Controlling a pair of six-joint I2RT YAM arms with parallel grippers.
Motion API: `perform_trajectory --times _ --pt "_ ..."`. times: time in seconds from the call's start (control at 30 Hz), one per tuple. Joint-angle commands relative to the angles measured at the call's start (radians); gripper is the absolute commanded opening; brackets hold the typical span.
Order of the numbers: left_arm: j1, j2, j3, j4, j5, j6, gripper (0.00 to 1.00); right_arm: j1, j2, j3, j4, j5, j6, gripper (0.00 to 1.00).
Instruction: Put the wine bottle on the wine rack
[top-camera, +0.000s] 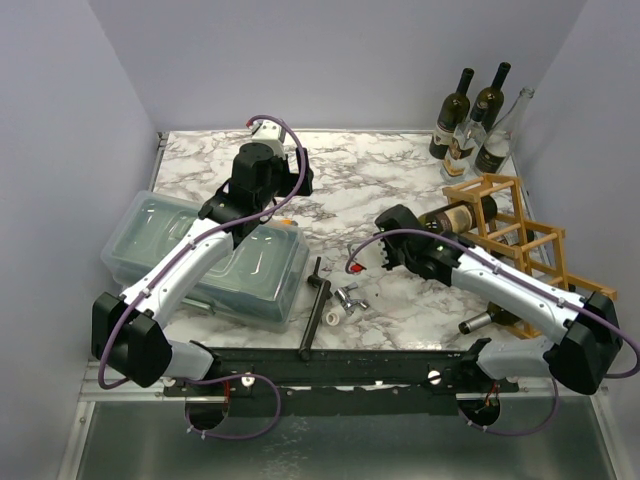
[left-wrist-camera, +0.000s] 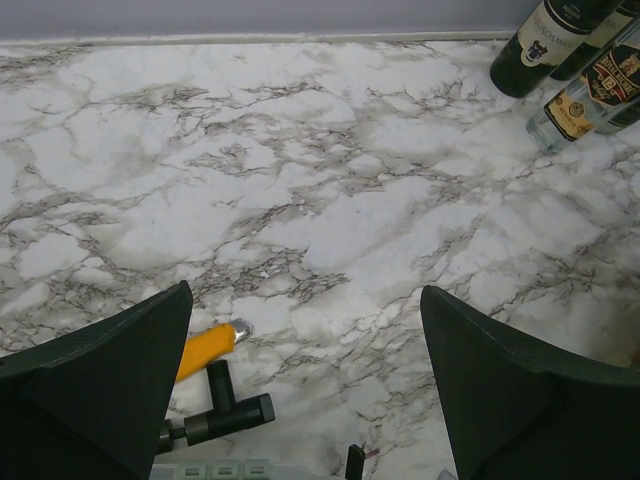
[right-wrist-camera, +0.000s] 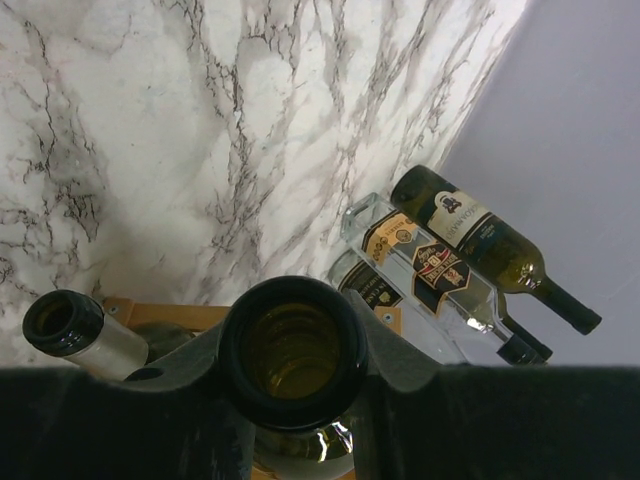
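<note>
Top external first: is any writing reading off the labels? (K.)

Nothing legible. Four spare bottles are standing in the far right corner of the surface, two dark, two clear; left wrist is showing a white crest label and a yellow-and-black one, lettering too small. (M.)

Counting the rest? (K.)

One wine rack is sitting along the right side. One bottle with a silver-foiled neck is lying in a lower cell, neck poking out toward the near edge. One clear lidded bin is sitting at left. (M.)

And the wine bottle? (K.)

The wine bottle is lying level, front end reaching in among the rack's upper bars; which cell, I cannot tell. The right end effector is clamping it by the neck; right wrist is looking straight into the open mouth between the fingers. The left end effector is hanging over bare marble, its fingers spread wide, well apart from the bottle. (M.)
</note>
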Motion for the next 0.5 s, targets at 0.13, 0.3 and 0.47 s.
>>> perform_trajectory --times 0.13,0.3,0.47 --pt "0.003 -0.037 0.036 -0.003 0.034 -0.015 0.97 -0.065 0.006 -0.005 0.027 0.047 -0.069 0.01" --pt "0.004 -0.034 0.038 -0.003 0.045 -0.024 0.97 -0.113 0.008 -0.008 0.048 0.0 -0.101 0.01" --pt "0.003 -0.036 0.038 -0.003 0.055 -0.03 0.97 -0.147 0.023 -0.025 0.095 -0.027 -0.158 0.0"
